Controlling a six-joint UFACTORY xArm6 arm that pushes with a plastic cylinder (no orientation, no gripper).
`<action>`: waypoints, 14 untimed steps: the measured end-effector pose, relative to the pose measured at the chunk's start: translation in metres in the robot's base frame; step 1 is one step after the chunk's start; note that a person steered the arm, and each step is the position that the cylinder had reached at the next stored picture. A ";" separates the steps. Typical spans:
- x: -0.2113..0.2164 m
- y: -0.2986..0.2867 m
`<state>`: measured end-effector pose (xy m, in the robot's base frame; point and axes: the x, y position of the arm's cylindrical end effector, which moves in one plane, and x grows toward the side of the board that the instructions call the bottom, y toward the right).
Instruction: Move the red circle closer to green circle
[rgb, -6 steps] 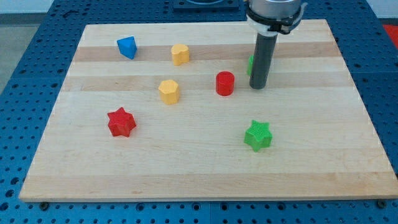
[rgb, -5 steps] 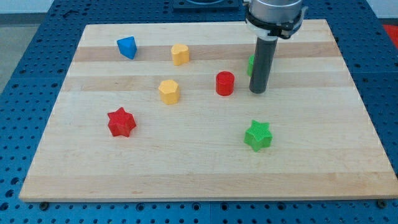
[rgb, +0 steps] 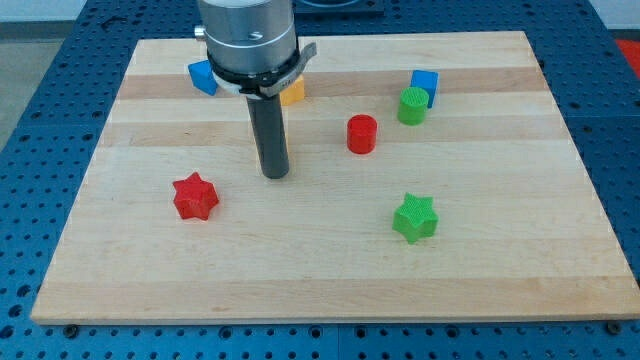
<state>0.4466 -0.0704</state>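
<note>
My tip (rgb: 275, 174) is sitting on the counter (rgb: 500, 280), well to the view's left of the red circle (rgb: 362, 134) and not touching it. No gripper on this rig, just the rod, so nothing is parting or closing.

The red circle is standing upright near the counter's middle. The green circle (rgb: 412, 105) is sitting up and to the view's right of it, near but apart. A blue cube (rgb: 425, 84) is touching the green circle's upper right.

From the red circle: green star (rgb: 415, 218) lying below-right, red star (rgb: 195, 196) lying far left and lower. My rod is partly hiding a blue block (rgb: 201, 76) and a yellow block (rgb: 293, 92) up-left.
</note>
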 end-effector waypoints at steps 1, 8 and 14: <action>-0.002 0.019; -0.044 0.139; -0.020 0.211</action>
<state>0.4263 0.1403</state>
